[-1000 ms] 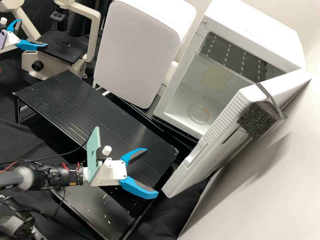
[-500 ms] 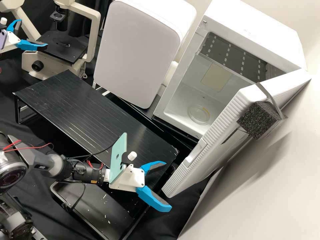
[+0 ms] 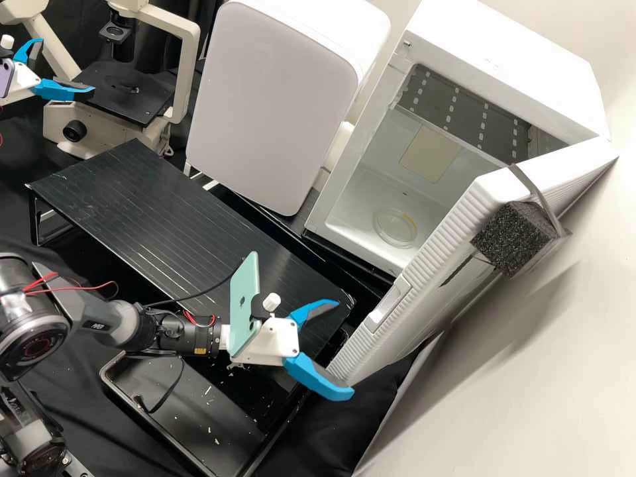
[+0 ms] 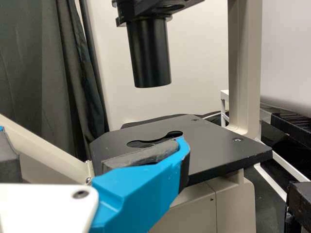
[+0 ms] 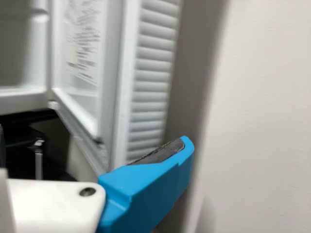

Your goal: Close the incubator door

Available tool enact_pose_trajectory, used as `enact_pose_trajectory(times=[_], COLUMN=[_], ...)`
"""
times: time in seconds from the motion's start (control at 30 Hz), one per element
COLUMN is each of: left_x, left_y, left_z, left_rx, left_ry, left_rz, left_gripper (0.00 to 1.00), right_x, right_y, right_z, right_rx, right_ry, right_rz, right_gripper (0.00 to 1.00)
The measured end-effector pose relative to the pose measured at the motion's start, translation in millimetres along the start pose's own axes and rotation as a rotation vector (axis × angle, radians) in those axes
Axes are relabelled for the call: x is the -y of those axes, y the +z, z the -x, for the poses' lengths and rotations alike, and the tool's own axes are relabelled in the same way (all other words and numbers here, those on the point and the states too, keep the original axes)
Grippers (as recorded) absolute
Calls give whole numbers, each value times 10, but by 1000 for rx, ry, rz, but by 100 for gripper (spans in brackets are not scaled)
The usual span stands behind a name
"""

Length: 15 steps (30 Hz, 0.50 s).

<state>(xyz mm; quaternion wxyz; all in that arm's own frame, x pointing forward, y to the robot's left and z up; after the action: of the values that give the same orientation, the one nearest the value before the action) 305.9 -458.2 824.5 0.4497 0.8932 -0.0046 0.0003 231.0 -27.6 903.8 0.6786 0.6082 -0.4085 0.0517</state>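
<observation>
The incubator door [image 3: 424,291] stands wide open on the white incubator [image 3: 503,53], with a black foam block [image 3: 513,238] strapped to it. My right gripper [image 3: 344,348] is open at the door's free lower corner; one finger overlaps that corner, and I cannot tell whether they touch. In the right wrist view, the ribbed door edge [image 5: 150,73] rises behind the open right gripper [image 5: 95,144]. Far from the door, my left gripper [image 3: 67,69] is open at the microscope stage. The left wrist view has the left gripper [image 4: 99,150] before that stage.
A black slatted platform [image 3: 179,218] lies left of the door, with a black tray [image 3: 192,417] below it. A white rounded box [image 3: 271,112] stands beside the incubator. The microscope [image 3: 189,66] is at the back left, and a pale wall [image 3: 517,391] runs along the right.
My right gripper has moved rightward to the door's lower corner, dipping and then rising slightly, its fingers apart throughout. The left gripper and the door have kept still.
</observation>
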Motion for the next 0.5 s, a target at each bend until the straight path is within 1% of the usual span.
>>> enact_pose_trajectory(times=[0.1, 0.2, 0.33, 0.5], left_x=[0, 0, 0, 0], left_y=[0, 0, 0, 0], left_z=[0, 0, 0, 0], left_rx=[0, 0, 0, 0], left_ry=[0, 0, 0, 0], left_rz=[0, 0, 0, 0], left_gripper=[100, 100, 100, 100], right_x=[29, 28, 29, -18], right_y=[13, 9, 3, -31], right_z=[-12, -14, -14, 103], right_rx=[-5, -12, -19, -62], right_ry=[-11, -3, -4, -20], right_rz=[-25, -57, -65, -96], right_gripper=[100, 100, 100, 100])
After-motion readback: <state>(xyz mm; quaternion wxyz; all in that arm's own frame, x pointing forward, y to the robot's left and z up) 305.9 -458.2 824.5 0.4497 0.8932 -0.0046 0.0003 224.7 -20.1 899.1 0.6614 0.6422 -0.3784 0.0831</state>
